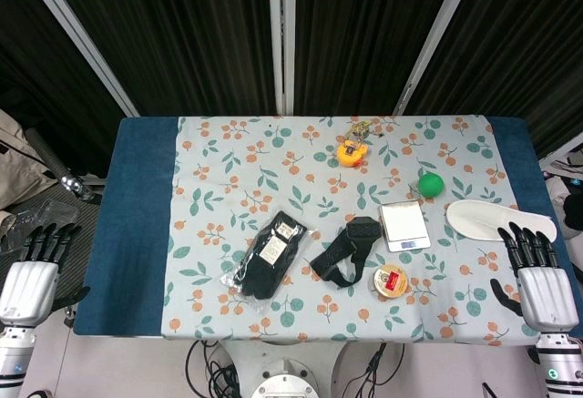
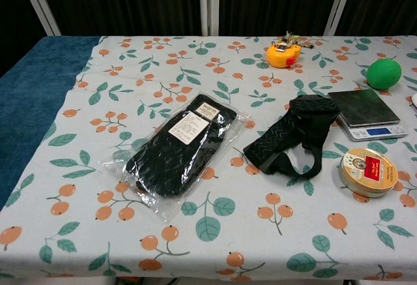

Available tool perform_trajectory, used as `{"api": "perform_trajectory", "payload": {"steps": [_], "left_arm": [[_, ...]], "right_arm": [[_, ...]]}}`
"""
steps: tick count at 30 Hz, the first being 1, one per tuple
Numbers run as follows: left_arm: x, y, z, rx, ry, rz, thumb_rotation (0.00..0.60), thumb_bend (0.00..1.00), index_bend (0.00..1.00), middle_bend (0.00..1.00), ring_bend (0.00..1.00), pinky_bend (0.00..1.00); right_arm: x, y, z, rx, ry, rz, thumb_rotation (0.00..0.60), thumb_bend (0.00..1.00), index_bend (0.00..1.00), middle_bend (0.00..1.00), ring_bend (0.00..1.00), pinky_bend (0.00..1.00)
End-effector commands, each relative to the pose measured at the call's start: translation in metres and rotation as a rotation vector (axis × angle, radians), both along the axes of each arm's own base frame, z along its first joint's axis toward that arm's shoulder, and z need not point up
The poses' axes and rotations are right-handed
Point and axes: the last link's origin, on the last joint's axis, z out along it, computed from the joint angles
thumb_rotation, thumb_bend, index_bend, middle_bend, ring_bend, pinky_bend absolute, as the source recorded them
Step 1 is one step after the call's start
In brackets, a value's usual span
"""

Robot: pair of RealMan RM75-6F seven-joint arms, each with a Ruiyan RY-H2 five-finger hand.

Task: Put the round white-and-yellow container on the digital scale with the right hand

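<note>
The round white-and-yellow container [image 1: 391, 281] [image 2: 368, 171] lies flat on the floral cloth near the front edge, with a red label on its lid. Just behind it stands the digital scale [image 1: 404, 225] [image 2: 365, 113], its platform bare. My right hand [image 1: 538, 276] hovers at the table's right edge, fingers spread and holding nothing, well to the right of the container. Off the table's left side my left hand [image 1: 35, 270] hangs open too. Neither hand shows in the chest view.
A black strap [image 1: 344, 250] [image 2: 292, 137] lies left of the container. Bagged black socks [image 1: 271, 254] [image 2: 177, 145] sit further left. A green ball [image 1: 430, 184] [image 2: 383, 74], a white slipper [image 1: 498, 220] and an orange tape measure [image 1: 352, 151] [image 2: 283, 54] lie behind.
</note>
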Motion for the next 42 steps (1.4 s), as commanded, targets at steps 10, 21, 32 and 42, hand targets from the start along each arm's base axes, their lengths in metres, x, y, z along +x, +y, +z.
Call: {"api": "perform_trajectory", "payload": {"steps": [10, 21, 32, 42], "left_arm": [[0.002, 0.002, -0.005, -0.007, -0.003, -0.005, 0.600, 0.04, 0.09, 0.08, 0.00, 0.01], [0.000, 0.000, -0.005, -0.005, -0.002, 0.014, 0.600, 0.04, 0.09, 0.08, 0.00, 0.01], [-0.004, -0.002, -0.007, -0.007, -0.009, 0.015, 0.600, 0.04, 0.10, 0.08, 0.00, 0.01], [-0.012, -0.007, -0.003, -0.006, -0.009, 0.046, 0.600, 0.04, 0.10, 0.08, 0.00, 0.01]], "right_arm": [[0.002, 0.000, -0.004, 0.038, 0.002, 0.015, 0.600, 0.24, 0.00, 0.00, 0.00, 0.00], [0.011, -0.003, -0.034, 0.221, 0.035, 0.012, 0.600, 0.17, 0.00, 0.00, 0.00, 0.00], [0.042, -0.024, -0.093, 0.485, 0.103, 0.052, 0.600, 0.15, 0.00, 0.00, 0.00, 0.00], [0.058, -0.041, -0.129, 0.539, 0.138, 0.079, 0.600, 0.15, 0.00, 0.01, 0.00, 0.00]]}}
